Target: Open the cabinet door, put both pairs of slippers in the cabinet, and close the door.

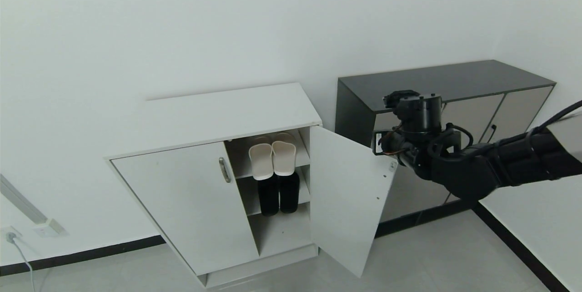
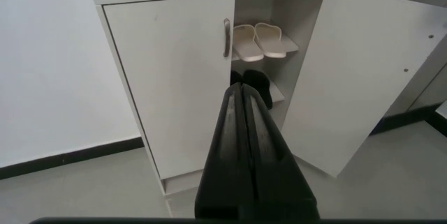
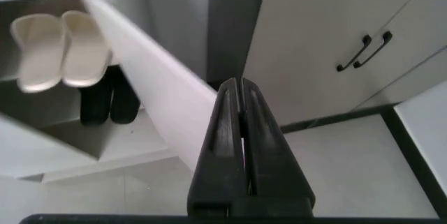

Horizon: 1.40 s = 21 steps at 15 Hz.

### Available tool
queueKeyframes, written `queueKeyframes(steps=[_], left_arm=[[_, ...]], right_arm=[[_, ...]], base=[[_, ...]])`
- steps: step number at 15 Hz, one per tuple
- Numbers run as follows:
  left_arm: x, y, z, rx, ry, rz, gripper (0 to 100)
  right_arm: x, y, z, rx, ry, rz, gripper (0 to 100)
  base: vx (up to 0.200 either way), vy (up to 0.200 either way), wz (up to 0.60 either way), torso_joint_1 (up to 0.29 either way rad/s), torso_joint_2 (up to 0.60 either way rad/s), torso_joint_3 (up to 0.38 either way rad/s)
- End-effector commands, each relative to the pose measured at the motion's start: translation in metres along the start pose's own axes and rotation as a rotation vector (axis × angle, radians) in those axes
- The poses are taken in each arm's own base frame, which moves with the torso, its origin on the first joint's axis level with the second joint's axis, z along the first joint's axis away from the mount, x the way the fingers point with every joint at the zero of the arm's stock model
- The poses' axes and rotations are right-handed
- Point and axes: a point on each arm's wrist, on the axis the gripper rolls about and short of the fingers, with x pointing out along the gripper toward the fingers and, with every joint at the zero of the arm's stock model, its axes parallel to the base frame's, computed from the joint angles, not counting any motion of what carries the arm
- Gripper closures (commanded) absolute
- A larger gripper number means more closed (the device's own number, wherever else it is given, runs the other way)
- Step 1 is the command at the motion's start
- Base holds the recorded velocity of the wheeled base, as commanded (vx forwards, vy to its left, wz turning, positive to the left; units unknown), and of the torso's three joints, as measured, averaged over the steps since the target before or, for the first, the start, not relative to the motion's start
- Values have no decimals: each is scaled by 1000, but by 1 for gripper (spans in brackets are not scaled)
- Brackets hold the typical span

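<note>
The white cabinet stands against the wall with its left door closed and its right door swung open. A pair of white slippers lies on the upper shelf, and a pair of black slippers sits on the shelf below. My right gripper is at the open door's upper outer edge, on its back side; I cannot tell whether it touches. Its fingers are shut and empty. My left gripper is shut on nothing and points at the cabinet's opening from a distance.
A grey cabinet with a dark top stands right of the white one, close behind the open door. A wall socket with a cable is low on the left wall. A white surface fills the right foreground. Bare floor lies in front.
</note>
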Motion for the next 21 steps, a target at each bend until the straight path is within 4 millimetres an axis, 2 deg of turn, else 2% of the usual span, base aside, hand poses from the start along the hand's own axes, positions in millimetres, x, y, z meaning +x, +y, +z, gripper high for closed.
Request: queueKeyframes(steps=[1, 8, 14, 17, 21], left_arm=[[0, 0, 0, 0, 0, 1, 100], [0, 0, 0, 0, 1, 1, 100], [0, 0, 0, 0, 0, 1, 100], [0, 0, 0, 1, 1, 1, 100], [0, 0, 0, 3, 1, -1, 100]], right_arm=[[28, -4, -14, -6, 40, -35, 100], [62, -11, -36, 3, 81, -50, 100], [61, -9, -39, 9, 92, -38, 100], [50, -1, -38, -1, 95, -14, 100], [14, 27, -39, -31, 100, 77, 100]], base=[[0, 0, 0, 0, 0, 0], [0, 0, 0, 0, 0, 0], [0, 0, 0, 0, 0, 0], [0, 0, 0, 0, 0, 0], [0, 0, 0, 0, 0, 0]])
